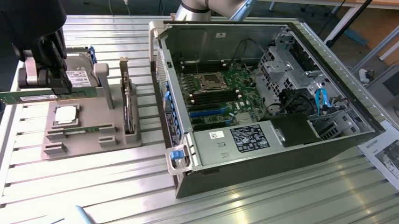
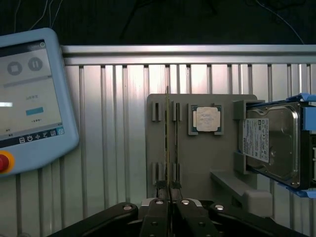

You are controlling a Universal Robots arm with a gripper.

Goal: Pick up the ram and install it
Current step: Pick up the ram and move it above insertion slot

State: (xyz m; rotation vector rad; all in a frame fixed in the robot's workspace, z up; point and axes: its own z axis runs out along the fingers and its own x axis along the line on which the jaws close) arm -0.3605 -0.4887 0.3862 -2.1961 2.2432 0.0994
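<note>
Robotics lab or test workshop, indoors. This is shown by a slotted aluminium table (image 1: pixel 93 186) on which an opened computer case (image 1: pixel 249 170) is laid, motherboard (image 1: pixel 218 93) exposed. A grey parts fixture (image 1: pixel 87 135) is set beside it, with a hard drive (image 2: pixel 271 143) and a processor (image 2: pixel 206 119) seated in its holders. A robot teach pendant (image 2: pixel 29 94) with touchscreen and red stop button is placed on the table. The ram (image 1: pixel 28 97) is clamped in the gripper (image 2: pixel 169 197) over the fixture. A robot arm base (image 1: pixel 199 7) is seen behind the case.
</note>
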